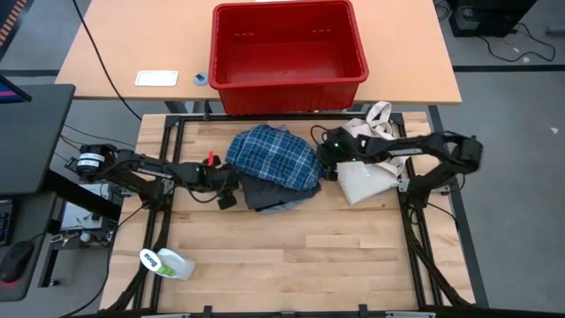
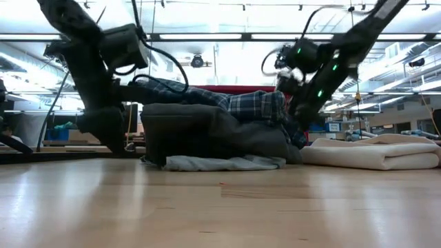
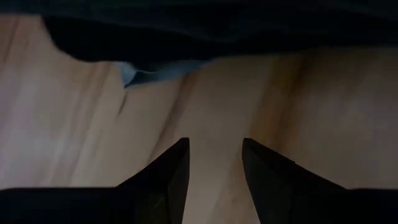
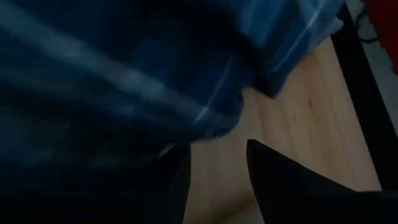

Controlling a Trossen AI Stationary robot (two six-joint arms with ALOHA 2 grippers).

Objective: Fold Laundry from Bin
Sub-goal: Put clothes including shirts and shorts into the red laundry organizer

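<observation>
The laundry lies in a pile at the table's middle. A blue plaid shirt (image 1: 274, 155) is on top, over a black garment (image 1: 269, 193), with a light grey T-shirt (image 2: 220, 163) underneath on the table. The red bin (image 1: 290, 86) stands empty on the far table. My left gripper (image 1: 228, 198) is open just left of the pile, low over the table. Its wrist view shows the fingers (image 3: 214, 146) apart over bare wood, short of the black garment (image 3: 217, 31). My right gripper (image 1: 325, 168) is open at the plaid shirt's right edge (image 4: 124, 74). My right gripper is at the plaid shirt's right edge (image 4: 205, 118), slanting down from the table's right. The cloth lies right in front of one finger (image 4: 177, 171). I cannot tell whether that finger touches it.
A cream canvas tote bag (image 1: 366, 181) lies on the table right of the pile, under my right arm. A white bottle with a green label (image 1: 168, 263) lies near the front left corner. Bare wood stretches in front of the pile.
</observation>
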